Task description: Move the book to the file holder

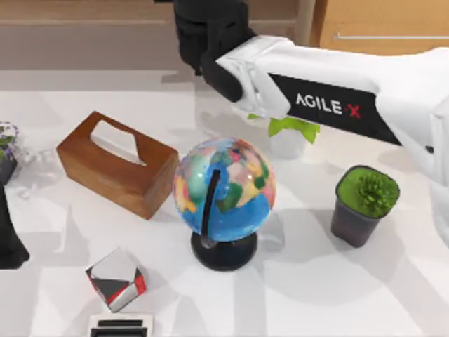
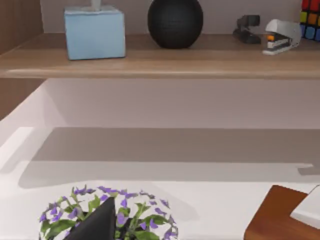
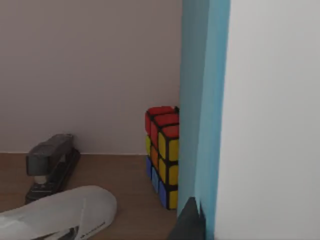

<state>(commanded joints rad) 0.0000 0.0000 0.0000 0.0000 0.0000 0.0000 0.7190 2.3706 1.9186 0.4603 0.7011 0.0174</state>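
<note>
A: From above, what's on the table?

B: A globe point(image 1: 224, 196) stands in the middle, a wooden tissue box point(image 1: 116, 163) to its left, a potted plant point(image 1: 365, 203) to its right. The right arm point(image 1: 351, 88) reaches across the top toward the back; its gripper's fingers I cannot tell. The left arm sits parked at the left edge.

A: And the left wrist view?

B: A purple flower pot point(image 2: 107, 215) below, and a shelf point(image 2: 160, 60) with a blue box point(image 2: 95, 32), a black sphere point(image 2: 175, 22) and a stapler point(image 2: 282, 36).

A: The right wrist view?

B: The book point(image 3: 240, 115) stands upright, close to the camera, just beside a colour cube point(image 3: 162, 155) on the shelf. Whether it is pinched, I cannot tell.
</note>
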